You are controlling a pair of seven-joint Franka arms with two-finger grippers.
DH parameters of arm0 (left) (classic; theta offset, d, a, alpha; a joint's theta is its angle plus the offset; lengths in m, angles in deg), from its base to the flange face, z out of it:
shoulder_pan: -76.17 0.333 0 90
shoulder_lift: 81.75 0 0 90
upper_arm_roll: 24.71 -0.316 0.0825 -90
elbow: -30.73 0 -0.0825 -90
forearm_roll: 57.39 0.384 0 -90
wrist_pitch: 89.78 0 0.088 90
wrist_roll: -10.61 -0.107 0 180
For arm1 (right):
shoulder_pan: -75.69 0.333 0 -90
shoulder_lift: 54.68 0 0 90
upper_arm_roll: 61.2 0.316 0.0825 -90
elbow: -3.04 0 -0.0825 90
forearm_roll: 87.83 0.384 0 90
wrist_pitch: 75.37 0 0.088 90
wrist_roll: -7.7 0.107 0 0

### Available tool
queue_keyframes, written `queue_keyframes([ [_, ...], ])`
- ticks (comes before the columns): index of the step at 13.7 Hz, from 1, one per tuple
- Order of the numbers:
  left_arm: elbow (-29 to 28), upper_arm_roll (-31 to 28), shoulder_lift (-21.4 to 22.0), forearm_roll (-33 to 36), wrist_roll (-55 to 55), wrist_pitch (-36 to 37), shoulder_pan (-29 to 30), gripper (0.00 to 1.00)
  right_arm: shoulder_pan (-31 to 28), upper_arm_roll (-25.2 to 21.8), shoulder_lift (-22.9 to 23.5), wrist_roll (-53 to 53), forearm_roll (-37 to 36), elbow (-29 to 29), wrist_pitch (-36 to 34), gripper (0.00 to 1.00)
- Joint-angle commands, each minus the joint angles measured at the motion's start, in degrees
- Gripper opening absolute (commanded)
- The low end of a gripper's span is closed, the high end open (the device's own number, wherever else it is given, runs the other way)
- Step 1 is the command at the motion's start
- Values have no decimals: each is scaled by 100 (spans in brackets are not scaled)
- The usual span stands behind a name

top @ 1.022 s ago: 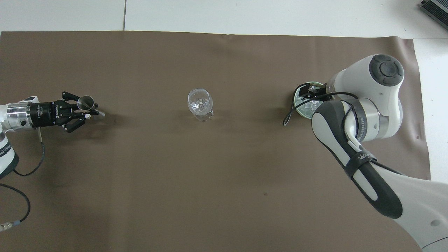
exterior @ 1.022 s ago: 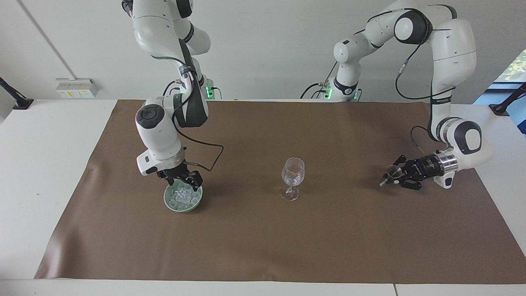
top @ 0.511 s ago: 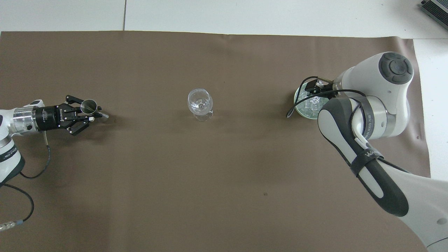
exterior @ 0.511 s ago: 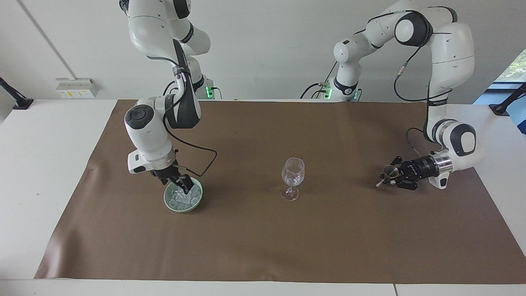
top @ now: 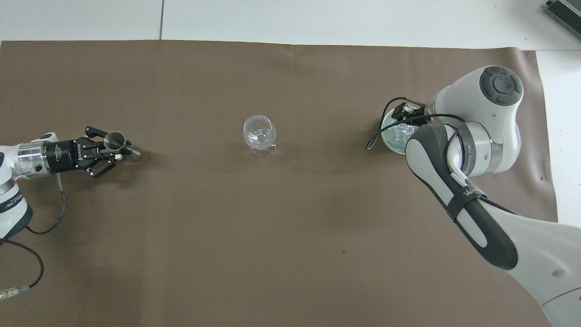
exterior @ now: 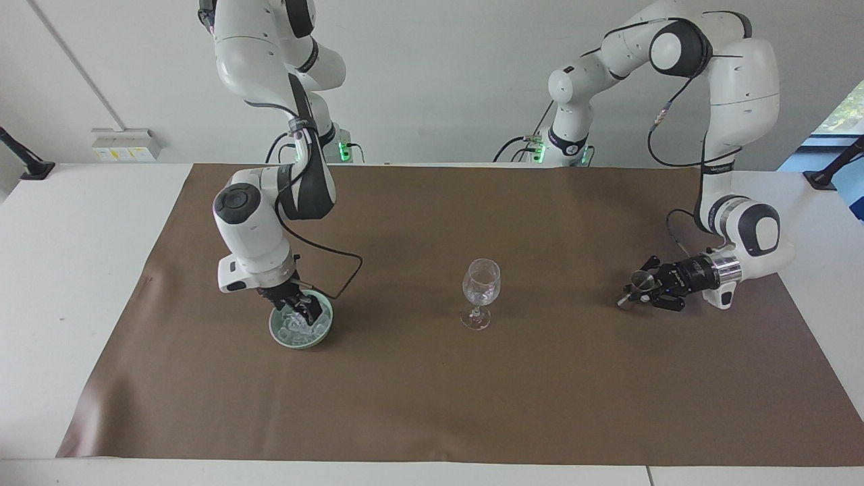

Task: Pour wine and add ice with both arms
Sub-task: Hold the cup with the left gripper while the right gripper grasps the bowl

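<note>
A clear stemmed wine glass [exterior: 481,283] [top: 259,131] stands upright in the middle of the brown mat. Toward the right arm's end of the table sits a pale green bowl [exterior: 278,334] [top: 386,138] filled with ice [exterior: 295,331] [top: 399,136]. My right gripper [exterior: 302,312] [top: 404,113] points down into that bowl, its tips among the cubes. Toward the left arm's end of the table, my left gripper [exterior: 633,291] [top: 121,147] lies nearly level, low over the mat. It is shut on a small metal measuring cup [exterior: 641,279] [top: 113,140].
The brown mat [exterior: 432,405] covers most of the white table. A black cable [exterior: 344,270] loops from the right wrist down beside the bowl. Another cable [top: 41,227] trails from the left arm near the robots' edge.
My right gripper has begun to close in the ice. The left gripper has sunk slightly with the metal cup. The wine glass has not moved.
</note>
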Motion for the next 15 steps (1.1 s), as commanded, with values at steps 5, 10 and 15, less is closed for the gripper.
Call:
queue_keyframes([
  [5,-51,73,-115,-127,-143,112,135,8,-17,30,96,198,33,-132,33,60],
  [10,1,73,-150,-118,-134,121,135,26,-8,39,105,198,42,-158,33,48],
  [15,124,55,-159,4,-90,173,143,63,9,30,105,137,-55,-167,-11,0],
])
